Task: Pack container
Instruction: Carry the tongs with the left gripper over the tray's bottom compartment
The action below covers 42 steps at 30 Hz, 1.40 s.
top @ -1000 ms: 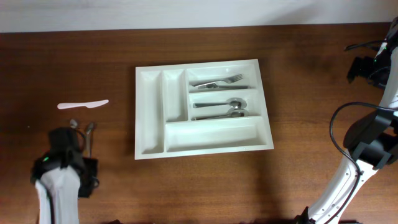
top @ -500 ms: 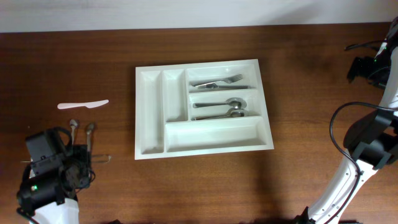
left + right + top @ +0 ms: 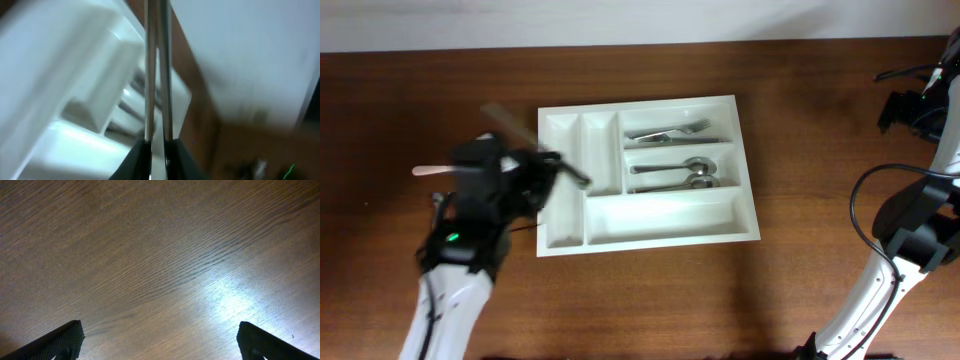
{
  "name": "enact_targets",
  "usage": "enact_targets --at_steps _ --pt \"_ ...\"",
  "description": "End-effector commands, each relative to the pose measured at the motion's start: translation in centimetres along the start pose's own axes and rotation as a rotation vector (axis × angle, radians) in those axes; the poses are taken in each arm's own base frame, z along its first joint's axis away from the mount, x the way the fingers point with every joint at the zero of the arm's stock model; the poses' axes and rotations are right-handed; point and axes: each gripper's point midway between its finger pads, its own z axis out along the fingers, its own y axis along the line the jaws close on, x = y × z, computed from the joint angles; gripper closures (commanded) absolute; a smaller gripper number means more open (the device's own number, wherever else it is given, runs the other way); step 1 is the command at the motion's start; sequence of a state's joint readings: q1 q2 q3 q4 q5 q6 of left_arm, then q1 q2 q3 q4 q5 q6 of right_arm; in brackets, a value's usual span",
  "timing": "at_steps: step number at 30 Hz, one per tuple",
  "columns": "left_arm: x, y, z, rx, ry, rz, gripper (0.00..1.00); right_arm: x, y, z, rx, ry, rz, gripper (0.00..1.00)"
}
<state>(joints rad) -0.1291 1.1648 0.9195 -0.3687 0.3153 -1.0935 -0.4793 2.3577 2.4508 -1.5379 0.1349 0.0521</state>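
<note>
The left gripper (image 3: 157, 150) pinches two slim silver metal utensil shafts (image 3: 150, 75) above the large white rectangular plastic tray (image 3: 640, 104) lying just ahead of its fingers, the right gripper (image 3: 160, 340) stands spread and empty, and the paired shafts could splay on release and land across compartments.

The dark wooden table (image 3: 800, 120) carries the white container (image 3: 660, 215), its left edge under the left gripper (image 3: 552, 172). A white plastic knife (image 3: 426, 170) lies behind that gripper, well apart from the container.
</note>
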Motion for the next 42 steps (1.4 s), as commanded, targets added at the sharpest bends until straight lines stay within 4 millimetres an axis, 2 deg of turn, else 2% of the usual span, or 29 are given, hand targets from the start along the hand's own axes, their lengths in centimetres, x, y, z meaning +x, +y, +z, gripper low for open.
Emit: enact_targets --at_steps 1,2,3,6,9,13,17,19,22,25,32,35,40,42 --pt "4.4 -1.9 2.5 0.051 0.141 0.495 0.98 0.0 -0.5 0.3 0.017 0.005 0.013 0.01" --pt "5.2 -2.1 3.0 0.058 0.164 0.566 0.98 0.0 -0.5 0.3 0.017 0.005 0.013 0.01" --pt "7.0 -2.4 3.8 0.076 0.21 0.715 0.98 0.0 -0.5 0.3 0.017 0.005 0.013 0.01" --pt "9.8 -2.6 4.9 0.106 0.265 0.959 0.94 0.0 -0.5 0.3 0.017 0.005 0.013 0.01" --pt "11.0 -2.0 5.7 0.088 0.272 1.141 0.93 0.0 -0.5 0.3 0.017 0.005 0.013 0.01" --pt "11.6 -1.0 6.9 0.022 0.252 1.413 0.9 0.0 -0.5 0.3 0.017 0.005 0.013 0.01" --pt "11.2 0.0 7.7 -0.064 0.23 1.622 0.89 0.0 -0.5 0.3 0.017 0.005 0.013 0.01" --pt "11.1 0.6 8.1 -0.085 0.24 1.709 0.94 0.0 -0.5 0.3 0.017 0.005 0.013 0.01" --pt "11.2 1.1 8.6 -0.086 0.268 1.788 0.98 0.0 -0.5 0.3 0.017 0.005 0.013 0.01" --pt "11.4 1.4 8.8 -0.086 0.281 1.789 0.98 0.0 -0.5 0.3 0.017 0.005 0.013 0.01" --pt "14.1 2.1 8.2 0.061 0.414 1.856 0.98 0.0 -0.5 0.3 0.017 0.005 0.013 0.01" --pt "14.3 2.5 8.1 0.064 0.436 1.877 0.98 0.0 -0.5 0.3 0.017 0.005 0.013 0.01" --pt "14.8 5.0 7.8 0.08 0.565 2.098 0.98 0.0 -0.5 0.3 0.017 0.005 0.013 0.01" --pt "14.8 5.6 8.0 0.077 0.586 2.127 0.98 0.0 -0.5 0.3 0.017 0.005 0.013 0.01"
